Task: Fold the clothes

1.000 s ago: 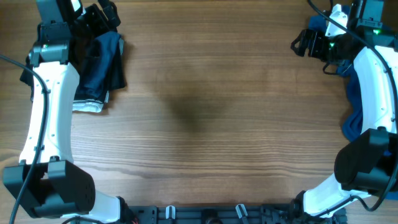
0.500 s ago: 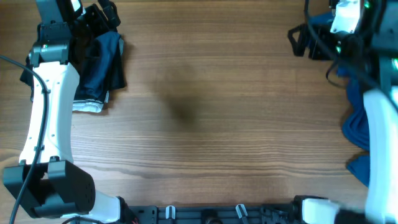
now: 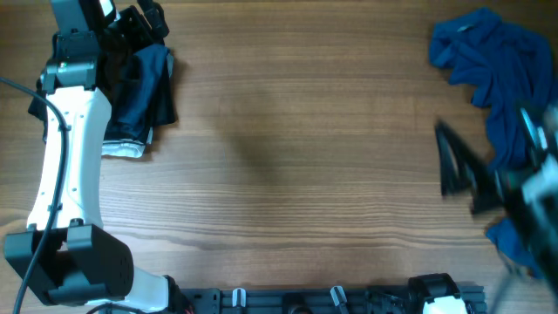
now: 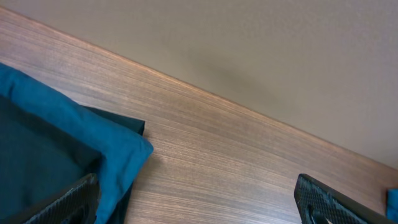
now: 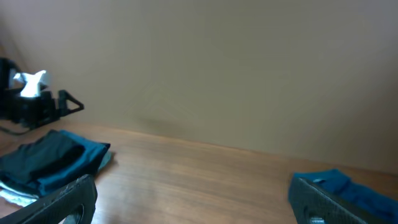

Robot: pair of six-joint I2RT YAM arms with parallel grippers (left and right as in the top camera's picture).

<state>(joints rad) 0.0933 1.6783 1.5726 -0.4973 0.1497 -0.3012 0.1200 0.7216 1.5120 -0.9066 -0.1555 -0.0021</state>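
A crumpled bright blue garment [image 3: 501,74] lies at the back right of the table; its edge shows in the right wrist view [image 5: 348,186]. A folded stack of dark and teal clothes [image 3: 139,96] over a white piece lies at the back left, also in the left wrist view [image 4: 87,149] and the right wrist view [image 5: 50,158]. No black collared shirt with a logo can be made out. My left gripper [image 3: 148,19] [image 4: 199,202] is open and empty beside the stack. My right gripper [image 3: 458,170] [image 5: 193,202], blurred by motion, is open and empty in front of the blue garment.
The wooden table [image 3: 288,174] spans the view. More blue cloth [image 3: 514,240] lies near the front right edge under the right arm. A black rail with clips [image 3: 288,299] runs along the front edge. A beige wall [image 5: 217,74] stands behind the table.
My right arm has swung from the back right corner toward the front right, uncovering the blue garment. The left arm and the folded stack have not moved.
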